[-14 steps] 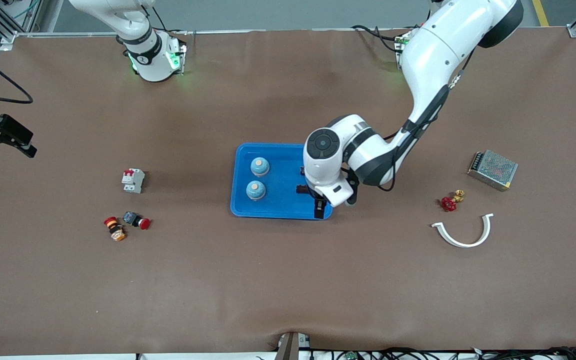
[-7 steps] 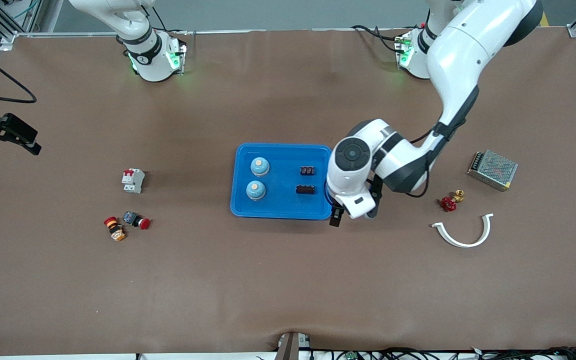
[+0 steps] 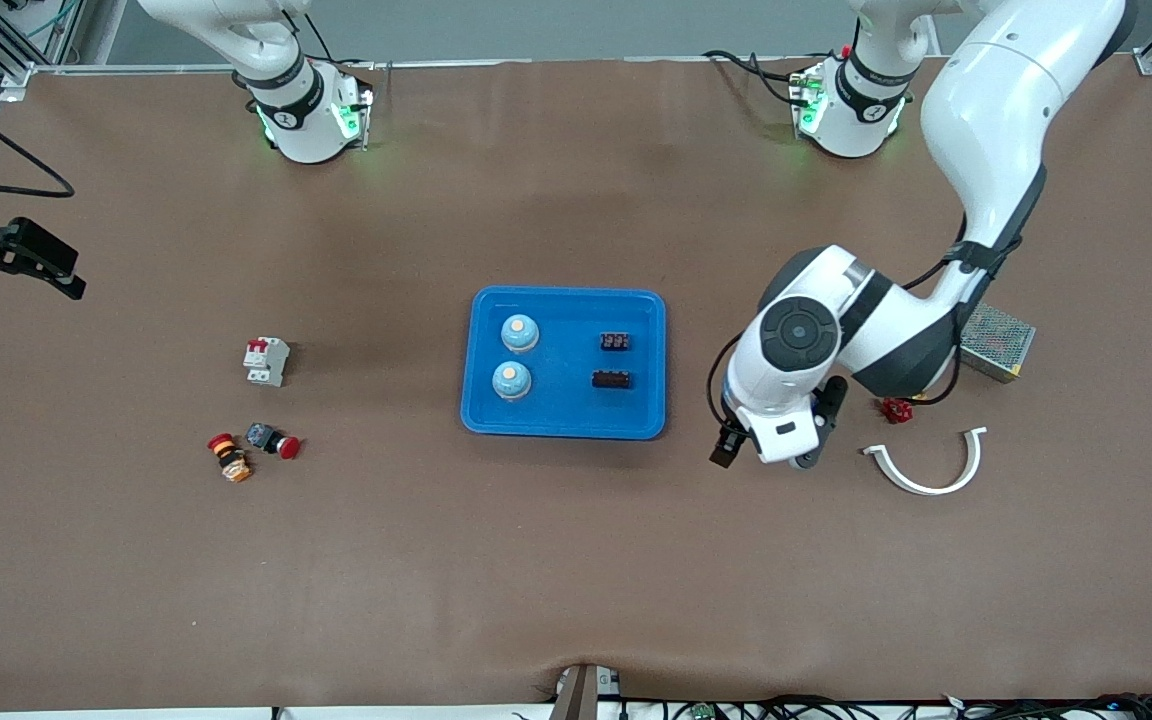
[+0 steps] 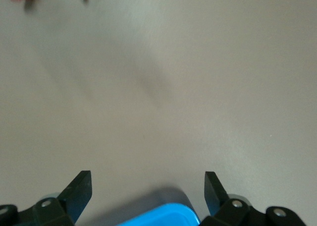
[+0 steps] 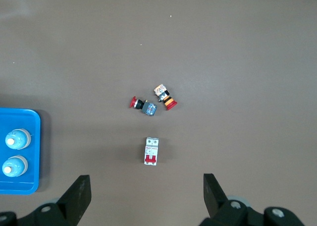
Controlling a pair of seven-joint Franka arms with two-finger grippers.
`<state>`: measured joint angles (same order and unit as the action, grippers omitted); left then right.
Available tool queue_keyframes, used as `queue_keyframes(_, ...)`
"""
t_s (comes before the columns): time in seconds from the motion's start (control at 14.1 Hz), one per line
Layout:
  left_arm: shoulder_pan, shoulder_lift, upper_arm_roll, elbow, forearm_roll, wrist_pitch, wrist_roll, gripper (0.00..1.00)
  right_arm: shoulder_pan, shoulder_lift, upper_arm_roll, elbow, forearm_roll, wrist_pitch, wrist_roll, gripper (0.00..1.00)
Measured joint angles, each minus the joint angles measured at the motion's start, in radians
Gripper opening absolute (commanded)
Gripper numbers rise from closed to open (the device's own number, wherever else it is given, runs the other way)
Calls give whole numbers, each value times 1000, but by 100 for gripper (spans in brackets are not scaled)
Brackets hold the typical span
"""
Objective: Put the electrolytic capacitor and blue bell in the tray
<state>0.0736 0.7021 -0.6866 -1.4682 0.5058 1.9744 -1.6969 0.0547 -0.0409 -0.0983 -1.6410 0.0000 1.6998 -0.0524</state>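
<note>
Seen from high across a brown table (image 3: 576, 580). Near the middle, a blue tray (image 3: 563, 426) holding two blue bells (image 3: 519, 333) with pale tops, side by side toward the right arm's end, one nearer the camera than the other. Also in the tray, toward the left arm's end, two small dark blocks (image 3: 614, 342), perhaps the capacitors, too small to be sure.

Left gripper (image 3: 726, 450) over bare table just beside the tray, toward the left arm's end, fingers spread and empty; in its wrist view only a tray corner (image 4: 163, 218) between the fingertips. Close by: a small red valve (image 3: 897, 409), a white curved bracket (image 3: 928, 467), a metal mesh box (image 3: 994, 342).

Right gripper (image 3: 11, 262) parked at the right arm's end of the table, waiting, fingers apart with nothing held. Below it, a white breaker (image 5: 151, 151) and two red-capped buttons (image 5: 142, 106).
</note>
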Motion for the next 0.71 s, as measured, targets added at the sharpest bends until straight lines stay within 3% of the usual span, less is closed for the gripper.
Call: queue_keyframes(0.71,256,-115,-4,0,-37,-54,886,100,-18,0,-4,0,0,-4,-4,100)
